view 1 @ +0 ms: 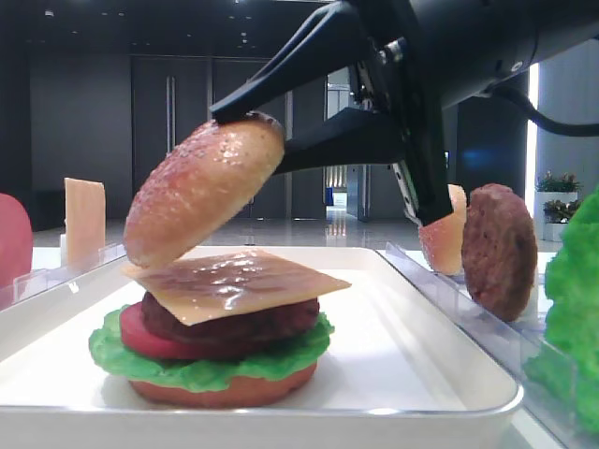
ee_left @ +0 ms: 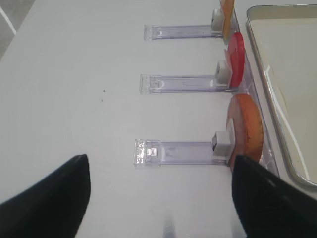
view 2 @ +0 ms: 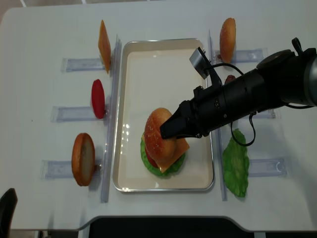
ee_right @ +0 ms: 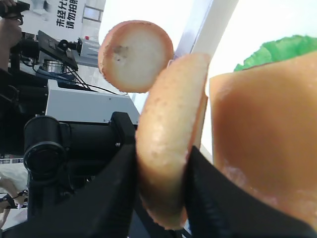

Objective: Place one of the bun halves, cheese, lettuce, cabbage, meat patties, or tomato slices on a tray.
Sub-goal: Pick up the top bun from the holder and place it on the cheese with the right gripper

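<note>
My right gripper point(view 1: 251, 140) point(view 2: 166, 133) is shut on the domed, seed-speckled bun top point(view 1: 201, 192) point(view 2: 157, 130), one finger on the crust and one under it. The bun point(ee_right: 171, 139) hangs tilted, its low edge close to the left corner of the cheese point(view 1: 234, 281); contact cannot be told. The cheese tops a stack on the white tray point(view 1: 402, 318) point(view 2: 163, 64): patty point(view 1: 234, 327), tomato slice point(view 1: 140, 337), lettuce point(view 1: 206, 369) and bottom bun point(view 1: 225, 393). My left gripper point(ee_left: 161, 198) stands open over bare table, left of the tray.
Clear racks flank the tray. The left ones hold a cheese slice point(view 2: 104, 45), a tomato slice point(view 2: 98, 98) and a bun half point(view 2: 83, 158). On the right stand a bun half point(view 2: 227, 39), a patty point(view 1: 498, 251) and a lettuce leaf point(view 2: 236, 168).
</note>
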